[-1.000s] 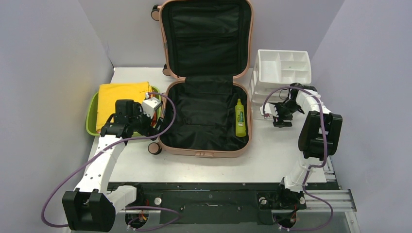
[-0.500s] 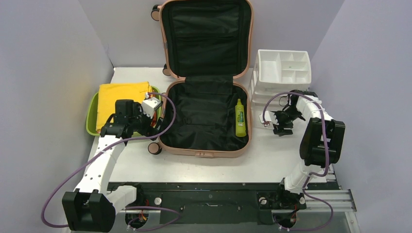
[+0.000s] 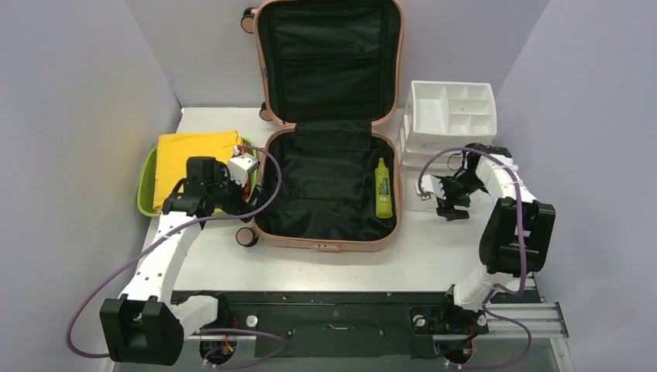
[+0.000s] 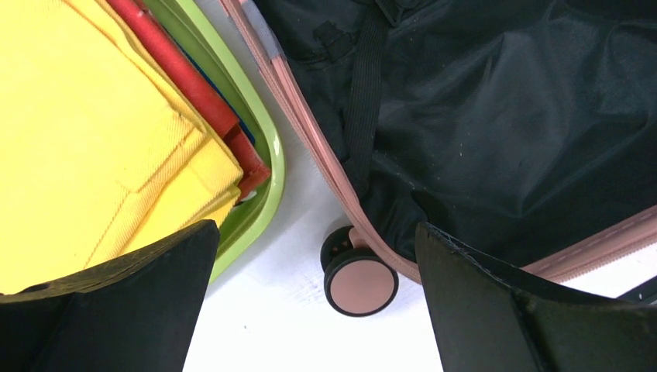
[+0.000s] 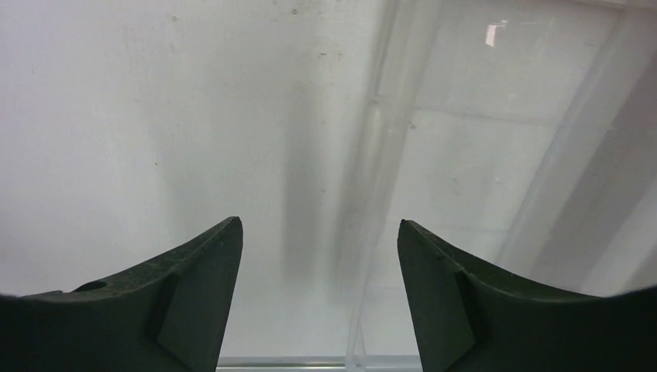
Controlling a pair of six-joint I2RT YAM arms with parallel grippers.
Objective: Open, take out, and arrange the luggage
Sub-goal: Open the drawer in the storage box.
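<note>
**Case open, one bottle left to unpack**

The large salmon-pink hard-shell luggage (image 3: 325, 178) lies open at the middle of the table (image 3: 372, 263). Its lid stands upright toward the far edge and its black-lined base lies flat. Opening looks done and the taking-out step appears to be in hand. A slim yellow-green plastic bottle (image 3: 383, 188) lies inside, along the base's right wall.

The left pincer (image 4: 314, 263) hangs with jaws wide and empty. It is over the bare strip between the lime-green plastic tub (image 3: 146, 182), which holds a folded yellow cloth (image 3: 190, 159), and the case's near-left pink caster wheel (image 4: 360, 280), so the luggage is just to its right.

The right pincer (image 5: 318, 248) sits near the right edge, beside the white plastic drawer organizer (image 3: 452, 116), with the luggage close on its left. Its jaws stand partly apart over a clear plastic edge, with nothing plainly gripped.

The next move likely calls for the nearer right arm to reach over the shell's rim. It would then close across the bottle's narrow body without snagging the lining.
</note>
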